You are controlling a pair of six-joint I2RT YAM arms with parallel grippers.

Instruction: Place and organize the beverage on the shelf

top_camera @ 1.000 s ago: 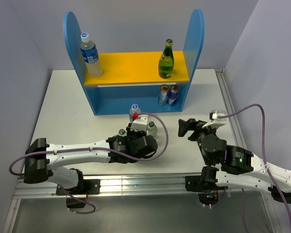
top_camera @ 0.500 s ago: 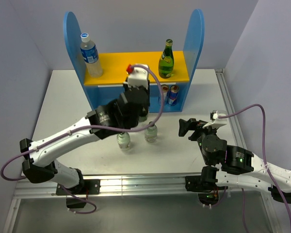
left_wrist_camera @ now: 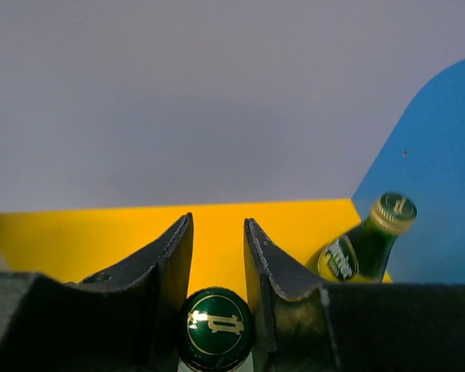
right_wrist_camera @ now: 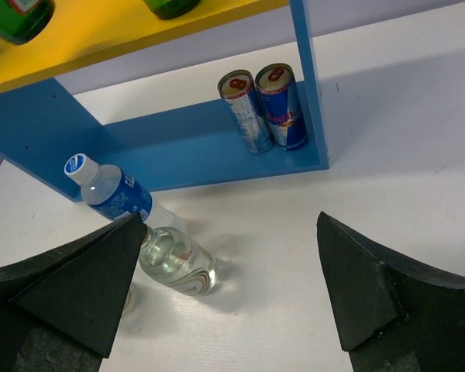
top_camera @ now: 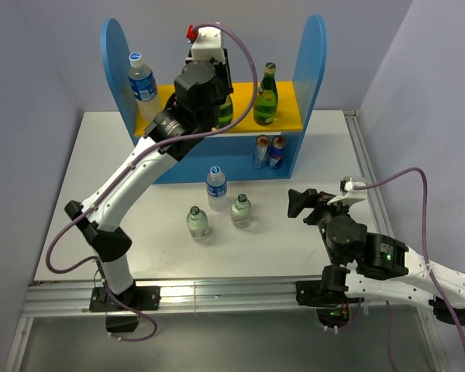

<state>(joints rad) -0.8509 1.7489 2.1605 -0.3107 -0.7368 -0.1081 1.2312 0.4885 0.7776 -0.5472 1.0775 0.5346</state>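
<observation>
The shelf stands at the far side of the table, with two round-topped blue side panels, a blue base, and a yellow upper board between them. On that board a water bottle stands at the left end and a green bottle at the right. Two cans sit upright, touching, at the right of the lower compartment.

The left gripper is clenched on a second green bottle's neck, its gold-printed cap between the fingers, over the middle of the board. I cannot tell whether its base rests on the board.

Half a second ago this arm was lower, in front of the lower compartment. It has since risen to the upper level.

On the table near the shelf stand another water bottle and two small clear bottles – all upright. The right gripper is held well above the table to their right, released with its fingers wide apart, as it was before.
</observation>
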